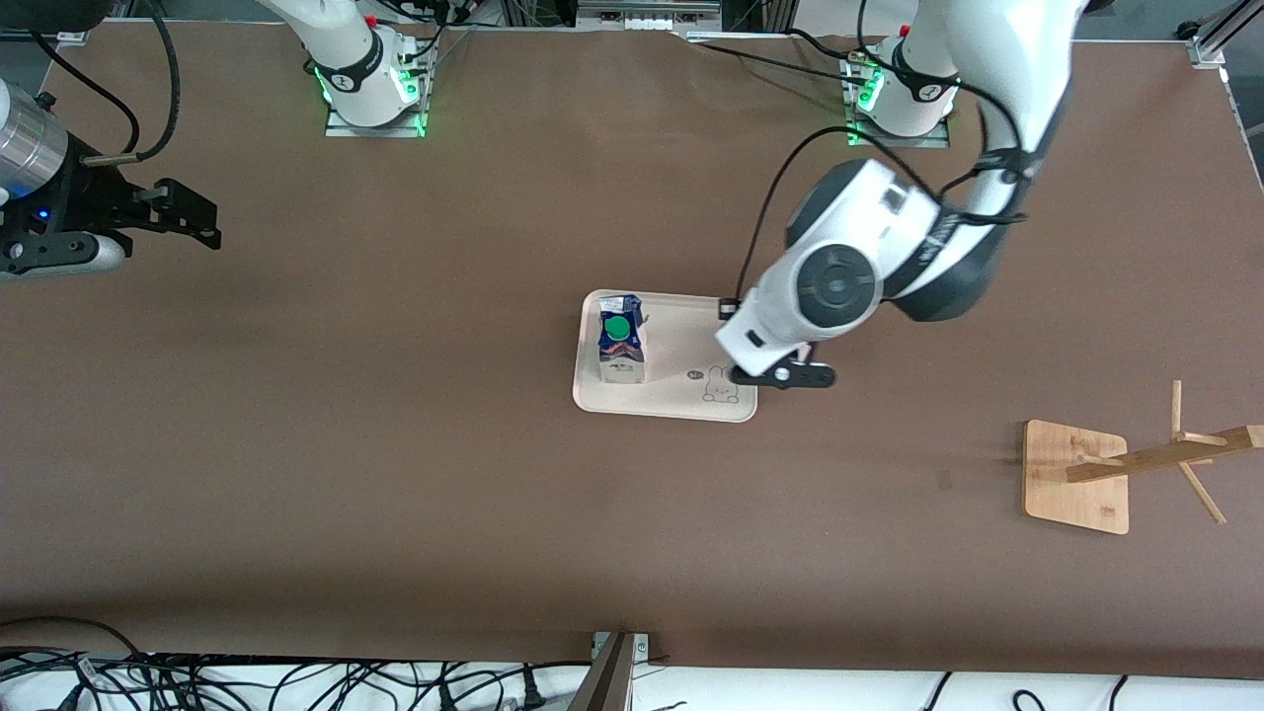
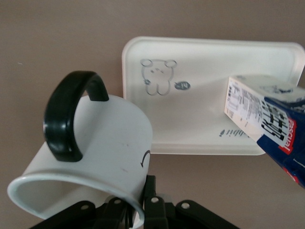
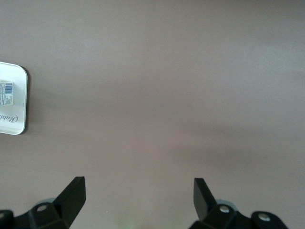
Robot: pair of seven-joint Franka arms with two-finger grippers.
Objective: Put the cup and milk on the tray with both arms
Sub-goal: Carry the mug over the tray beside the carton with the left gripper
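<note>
The cream tray (image 1: 681,395) lies mid-table with the milk (image 1: 620,341) standing on it, at the end toward the right arm. My left gripper (image 1: 785,375) hangs by the tray's rabbit end, toward the left arm. In the left wrist view that gripper (image 2: 141,202) is shut on the rim of the tilted white cup (image 2: 105,143), whose black handle (image 2: 66,119) faces the camera. The cup is over the table just off the tray (image 2: 200,81), with the milk (image 2: 271,124) farther along. The arm hides the cup in the front view. My right gripper (image 1: 173,212) (image 3: 139,191) waits open over bare table toward the right arm's end.
A wooden rack (image 1: 1076,476) with slanted pegs stands toward the left arm's end, nearer the front camera. Cables (image 1: 296,681) lie along the table's front edge. The right wrist view catches a corner of the tray (image 3: 19,126).
</note>
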